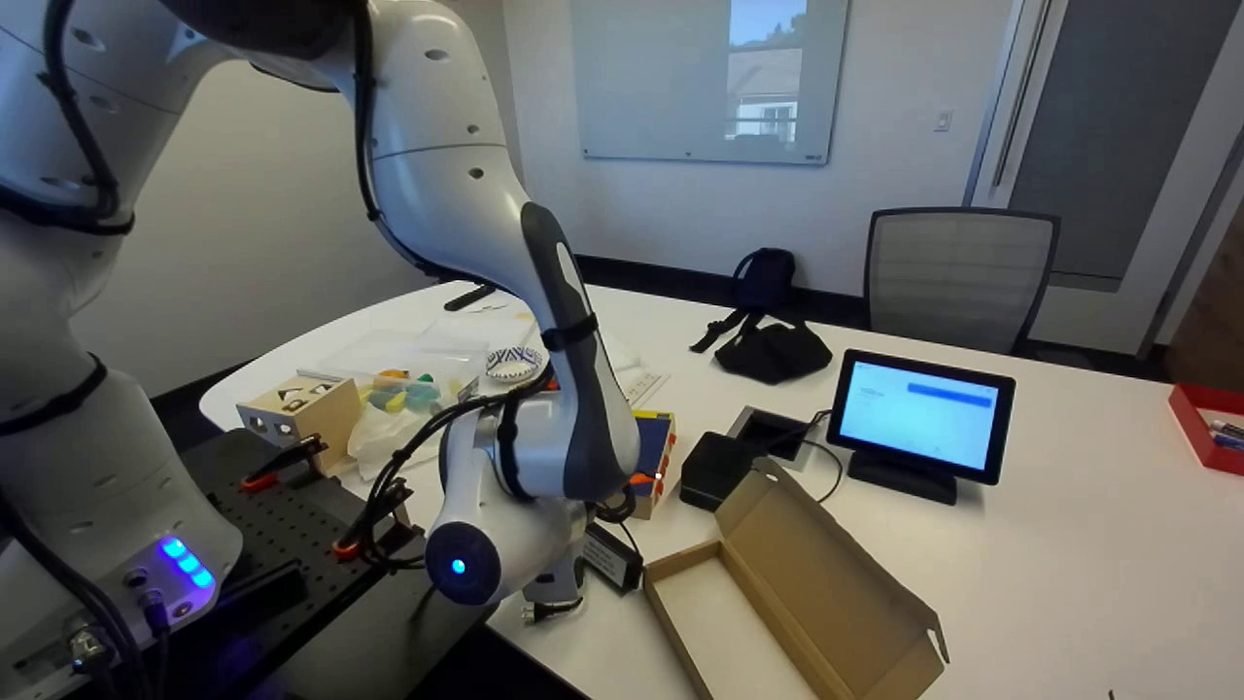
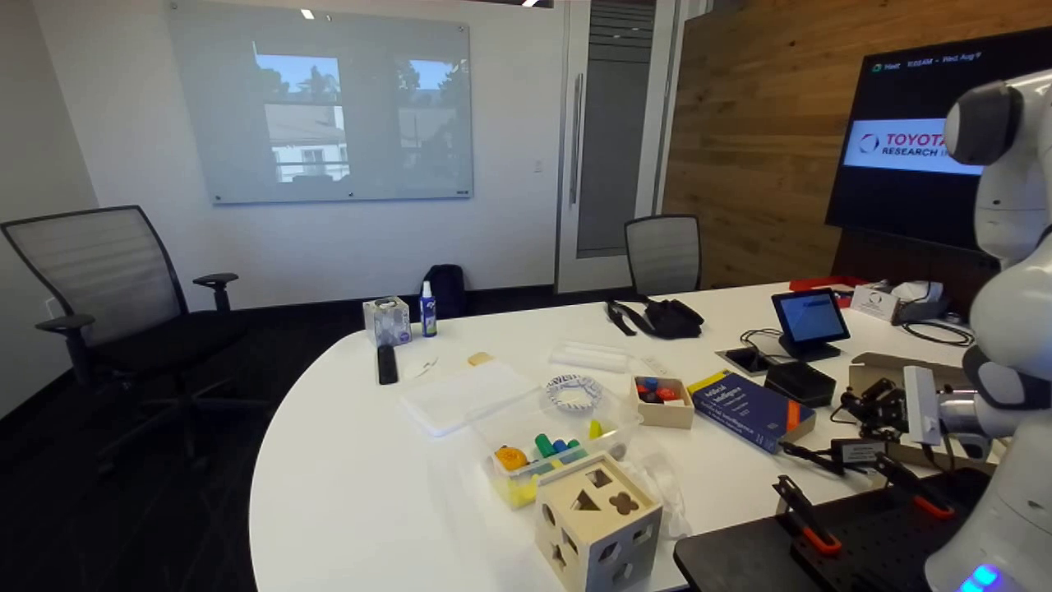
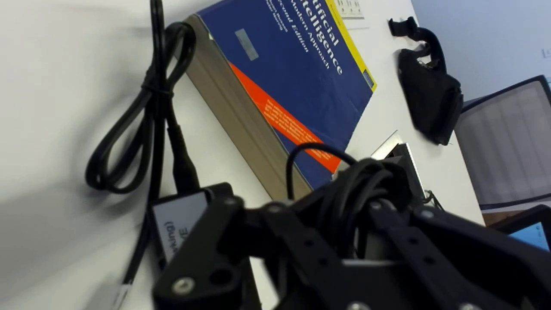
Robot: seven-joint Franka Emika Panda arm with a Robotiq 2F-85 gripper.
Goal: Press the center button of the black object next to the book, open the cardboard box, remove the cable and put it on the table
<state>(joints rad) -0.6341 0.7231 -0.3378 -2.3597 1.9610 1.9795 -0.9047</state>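
My gripper (image 3: 333, 206) is shut on a coiled black cable (image 3: 359, 183), whose loops bunch between the fingers. In an exterior view the gripper (image 2: 873, 407) is above the table beside the book; the arm mostly hides it in the opposite view. A black adapter (image 3: 178, 221) with a pale label and a tied cord (image 3: 148, 116) lies below; I cannot tell whether the adapter touches the table (image 1: 1098, 544). The cardboard box (image 1: 826, 574) lies open, its visible inside bare. The black object (image 1: 717, 472) sits between the book (image 2: 752, 407) and the tablet; its button is not discernible.
A lit tablet (image 1: 918, 418) stands behind the box by a table socket opening (image 2: 746, 359). A wooden shape cube (image 2: 600, 518), a clear toy bin (image 2: 542, 452), a small block box (image 2: 662, 401) and a patterned bowl (image 2: 574, 393) lie beyond the book. Clamps (image 2: 809, 518) edge the robot mount.
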